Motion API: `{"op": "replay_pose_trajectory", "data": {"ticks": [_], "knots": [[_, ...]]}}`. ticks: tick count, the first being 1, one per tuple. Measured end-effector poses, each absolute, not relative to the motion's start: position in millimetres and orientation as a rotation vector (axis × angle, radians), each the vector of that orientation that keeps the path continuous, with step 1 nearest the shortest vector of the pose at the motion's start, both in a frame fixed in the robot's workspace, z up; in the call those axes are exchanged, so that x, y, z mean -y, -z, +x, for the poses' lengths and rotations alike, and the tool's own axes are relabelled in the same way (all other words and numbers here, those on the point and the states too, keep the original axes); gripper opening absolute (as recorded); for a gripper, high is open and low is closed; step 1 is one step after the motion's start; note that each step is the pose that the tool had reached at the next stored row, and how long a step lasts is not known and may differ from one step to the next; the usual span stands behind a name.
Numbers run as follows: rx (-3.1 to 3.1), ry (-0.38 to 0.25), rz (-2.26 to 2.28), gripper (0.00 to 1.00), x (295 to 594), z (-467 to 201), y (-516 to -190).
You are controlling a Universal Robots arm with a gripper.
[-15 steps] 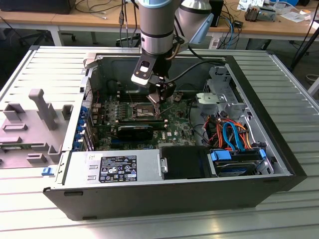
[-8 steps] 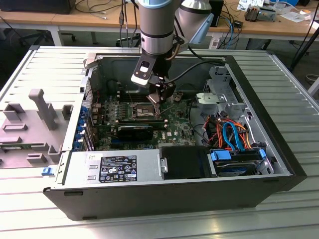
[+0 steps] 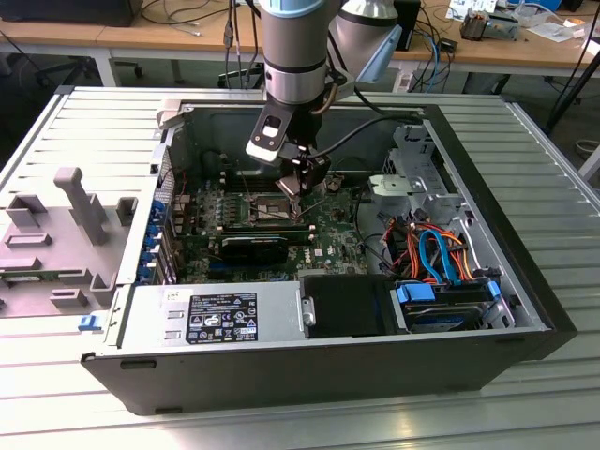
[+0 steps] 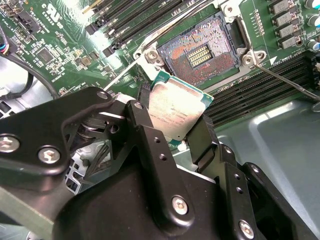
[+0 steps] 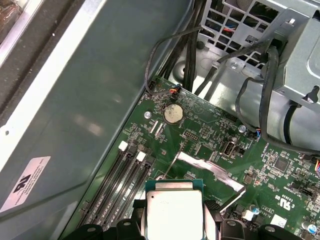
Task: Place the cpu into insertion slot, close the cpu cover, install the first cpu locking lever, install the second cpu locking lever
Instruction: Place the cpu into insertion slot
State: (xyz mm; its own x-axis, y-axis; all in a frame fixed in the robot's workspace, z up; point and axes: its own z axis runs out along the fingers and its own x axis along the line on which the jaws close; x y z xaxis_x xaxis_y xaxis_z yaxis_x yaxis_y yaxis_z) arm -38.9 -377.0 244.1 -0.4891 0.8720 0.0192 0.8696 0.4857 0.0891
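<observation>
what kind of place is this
Likely a robotics lab or workshop: an opened computer case lies on a metal bench, a robot pincer holds a chip over its circuit board, and cable-strewn desks stand behind.

In the second wrist view the lower part of the cpu (image 4: 176, 111) is covered by the fingers (image 4: 147, 132) of the gripper (image 4: 173, 129), clamped on it. In the first wrist view the cpu (image 5: 174, 212) is cut off by the picture's edge. In the exterior view the insertion slot (image 3: 263, 210) is partly hidden by the gripper (image 3: 298, 184).

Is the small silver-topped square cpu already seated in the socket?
No, the black fingers hold the cpu clear of the empty, dark-centred insertion slot.
</observation>
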Motion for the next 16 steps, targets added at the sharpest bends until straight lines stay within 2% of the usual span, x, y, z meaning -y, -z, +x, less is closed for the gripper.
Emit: {"op": "replay_pose_trajectory", "data": {"ticks": [16], "knots": [[-2.672, -0.134, 1.590, 0.54, 377.0, -38.9, -242.8]]}}
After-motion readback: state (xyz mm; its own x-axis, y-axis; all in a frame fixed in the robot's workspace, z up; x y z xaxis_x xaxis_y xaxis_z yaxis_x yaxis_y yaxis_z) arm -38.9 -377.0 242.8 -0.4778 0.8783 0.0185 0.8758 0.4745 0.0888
